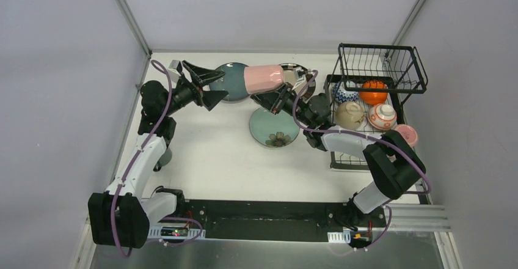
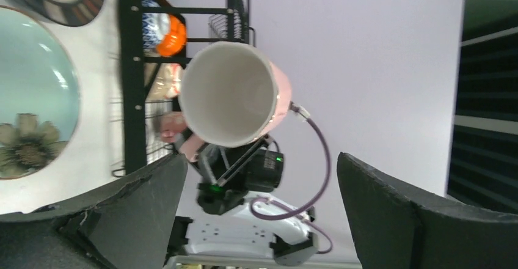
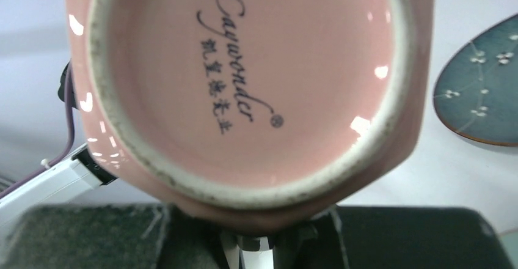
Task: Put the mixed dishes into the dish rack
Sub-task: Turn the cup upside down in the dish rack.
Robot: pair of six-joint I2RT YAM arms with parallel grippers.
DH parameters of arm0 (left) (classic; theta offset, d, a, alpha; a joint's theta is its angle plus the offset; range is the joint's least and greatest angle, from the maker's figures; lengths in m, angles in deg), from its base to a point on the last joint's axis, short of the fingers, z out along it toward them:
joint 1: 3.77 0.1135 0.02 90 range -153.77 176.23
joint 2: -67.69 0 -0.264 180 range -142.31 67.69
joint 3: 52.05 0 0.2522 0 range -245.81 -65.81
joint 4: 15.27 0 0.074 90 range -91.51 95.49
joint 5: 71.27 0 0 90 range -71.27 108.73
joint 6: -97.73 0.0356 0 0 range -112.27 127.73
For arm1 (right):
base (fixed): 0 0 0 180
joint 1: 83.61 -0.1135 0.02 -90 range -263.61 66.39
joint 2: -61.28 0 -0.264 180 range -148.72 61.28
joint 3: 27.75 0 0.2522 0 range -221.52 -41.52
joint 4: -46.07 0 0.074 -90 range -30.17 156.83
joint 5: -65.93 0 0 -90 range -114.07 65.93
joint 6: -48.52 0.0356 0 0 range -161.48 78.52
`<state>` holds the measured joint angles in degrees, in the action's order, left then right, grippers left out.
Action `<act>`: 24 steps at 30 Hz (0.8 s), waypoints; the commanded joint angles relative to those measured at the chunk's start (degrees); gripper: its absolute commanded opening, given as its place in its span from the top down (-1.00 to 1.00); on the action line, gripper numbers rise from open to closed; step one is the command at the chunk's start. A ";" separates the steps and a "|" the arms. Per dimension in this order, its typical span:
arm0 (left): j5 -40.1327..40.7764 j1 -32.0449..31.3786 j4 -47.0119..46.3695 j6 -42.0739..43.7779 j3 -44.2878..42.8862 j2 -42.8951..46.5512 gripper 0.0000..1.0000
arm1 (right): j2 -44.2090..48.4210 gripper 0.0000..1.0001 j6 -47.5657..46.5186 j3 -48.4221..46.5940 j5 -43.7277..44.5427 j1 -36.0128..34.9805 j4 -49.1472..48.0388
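At the far side of the table (image 1: pixel 207 153), above the plates, the R gripper (image 1: pixel 276 96) is clamped on a pink cup (image 1: pixel 264 78). The cup is held off the surface, lying on its side. Its open mouth points at the L gripper (image 1: pixel 225 84). Its base, w/ a printed maker's mark, fills the R wrist view. The R fingers (image 3: pixel 79 235) press in on the cup's handle from both sides; the exact contact pts are hidden under the cup.

L gripper: fingers spread wide, nothing in them. In the L wrist view the cup's white inside shows btwn and beyond the two dark fingers (image 2: pixel 140 208), w/ a gap on each side. From above, the upper fingertip is near the cup rim.

Flat on the table:
- dark teal speckled plate (image 1: pixel 235 85), partly under the L fingers
- mint green plate w/ flower (image 1: pixel 273 129), nearer the arms, just below the R gripper in the top view
- dark-rimmed beige plate (image 1: pixel 300 76), at the far edge, mostly hidden behind the cup and R arm

The dish rack (image 1: pixel 400 67) stands on the R side of the table. In its lower tray, under and in front of the raised basket tier:
- orange bowl (image 1: pixel 373 92)
- blue-patterned bowl (image 1: pixel 344 92), beside the orange one
- pale beige bowl (image 1: pixel 350 115)
- red-patterned bowl (image 1: pixel 382 117)
- second pink cup (image 1: pixel 408 134), at the near R corner

Can't tell which way up the beige bowl sits.
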<state>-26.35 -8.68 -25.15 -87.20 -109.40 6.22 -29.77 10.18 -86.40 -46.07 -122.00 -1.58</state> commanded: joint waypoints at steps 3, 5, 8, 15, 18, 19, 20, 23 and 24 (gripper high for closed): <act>-5.77 3.38 16.11 22.62 -4.83 -1.30 -0.98 | 9.05 1.00 -4.74 1.50 5.94 0.69 4.62; -7.29 4.51 25.70 33.11 -8.23 -2.31 -0.98 | 11.68 1.00 -6.34 2.22 8.09 0.70 11.06; -1.68 4.57 44.50 53.40 -15.41 -2.46 -0.98 | 16.36 1.00 -10.07 3.47 11.90 0.69 20.90; 16.59 4.56 56.25 74.45 -18.60 2.10 -0.98 | 30.64 1.00 -13.88 5.79 24.98 0.60 47.75; 19.21 3.77 55.05 74.81 -16.13 2.24 -0.98 | 35.54 1.00 -13.55 6.28 29.88 0.53 59.34; 19.43 3.69 54.67 74.93 -15.50 1.82 -0.98 | 36.99 1.00 -12.85 6.00 31.75 0.60 63.71; 19.64 3.68 54.59 75.24 -15.23 1.35 -0.98 | 38.42 1.00 -11.73 5.19 33.82 0.54 68.67; 19.84 3.79 54.64 76.26 -14.63 0.09 -0.98 | 41.96 1.00 -7.96 1.07 40.67 0.55 82.59; 19.52 4.08 55.13 76.03 -14.83 -0.30 -0.98 | 42.87 1.00 -7.52 -0.18 42.60 0.55 85.76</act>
<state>-9.32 -4.55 28.75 -15.40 -124.92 7.27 8.07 -0.18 -79.54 -15.53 -121.45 67.88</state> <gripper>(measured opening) 0.992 0.200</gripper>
